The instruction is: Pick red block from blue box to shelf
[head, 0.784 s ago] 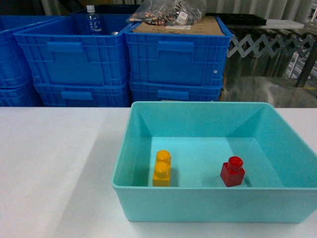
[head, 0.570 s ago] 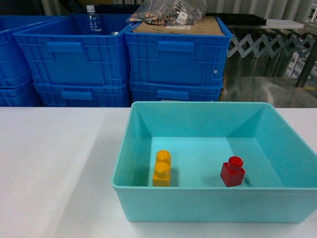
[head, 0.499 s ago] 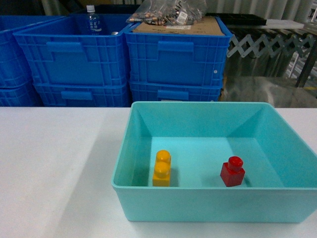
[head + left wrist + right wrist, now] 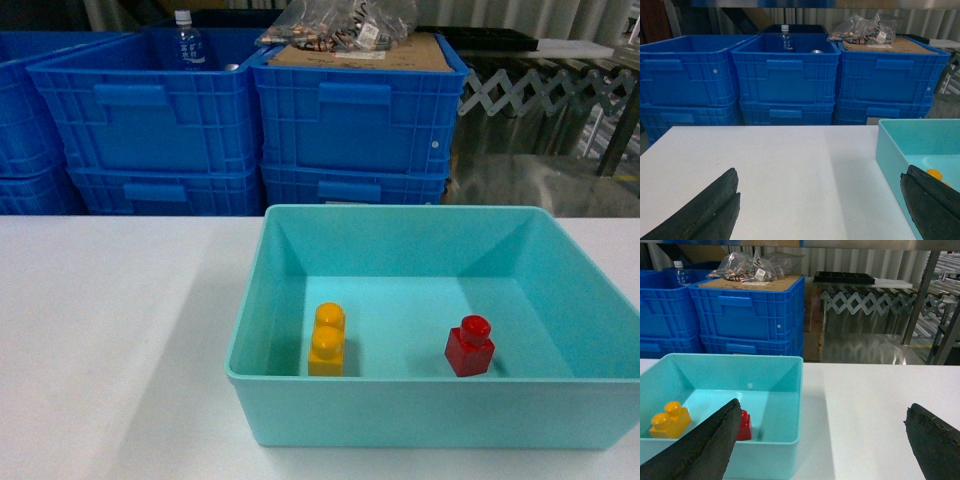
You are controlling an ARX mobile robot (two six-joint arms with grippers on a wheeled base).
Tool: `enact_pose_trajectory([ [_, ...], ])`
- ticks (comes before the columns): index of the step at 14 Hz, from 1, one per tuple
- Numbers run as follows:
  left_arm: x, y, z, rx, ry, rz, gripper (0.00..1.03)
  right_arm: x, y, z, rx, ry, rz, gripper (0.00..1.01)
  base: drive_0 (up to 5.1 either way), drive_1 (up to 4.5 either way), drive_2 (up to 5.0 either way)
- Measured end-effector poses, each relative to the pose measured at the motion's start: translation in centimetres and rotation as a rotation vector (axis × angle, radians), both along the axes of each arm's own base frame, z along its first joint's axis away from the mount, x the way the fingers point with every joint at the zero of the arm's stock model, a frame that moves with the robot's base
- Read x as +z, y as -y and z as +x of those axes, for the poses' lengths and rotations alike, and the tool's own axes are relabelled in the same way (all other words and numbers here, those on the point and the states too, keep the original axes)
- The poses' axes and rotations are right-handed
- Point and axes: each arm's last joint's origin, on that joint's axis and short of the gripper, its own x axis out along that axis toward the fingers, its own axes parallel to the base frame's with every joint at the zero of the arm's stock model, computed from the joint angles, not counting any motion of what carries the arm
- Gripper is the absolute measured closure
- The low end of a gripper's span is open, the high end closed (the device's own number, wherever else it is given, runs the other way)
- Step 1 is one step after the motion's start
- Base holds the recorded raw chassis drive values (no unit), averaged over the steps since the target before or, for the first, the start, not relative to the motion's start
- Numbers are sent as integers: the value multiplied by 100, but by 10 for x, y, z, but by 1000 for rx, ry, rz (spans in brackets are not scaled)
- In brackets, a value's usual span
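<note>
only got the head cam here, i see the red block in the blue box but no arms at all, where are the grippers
Observer: The right gripper hangs open just right of the blue box, above the table; its left finger partly hides the red block.
Operator: and the left one
Observer: The left gripper is open too, over bare table left of the box, touching nothing.
Operator: anything near the red block i should worry about
Observer: Only the yellow brick, which stands clear of it, not touching.
</note>
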Motion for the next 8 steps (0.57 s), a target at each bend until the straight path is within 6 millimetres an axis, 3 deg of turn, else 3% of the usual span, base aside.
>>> enact_pose_trajectory([
  [8,0,0,0,0,0,0,5,-1,0,0,9,-11,-6,3,0,0,0],
])
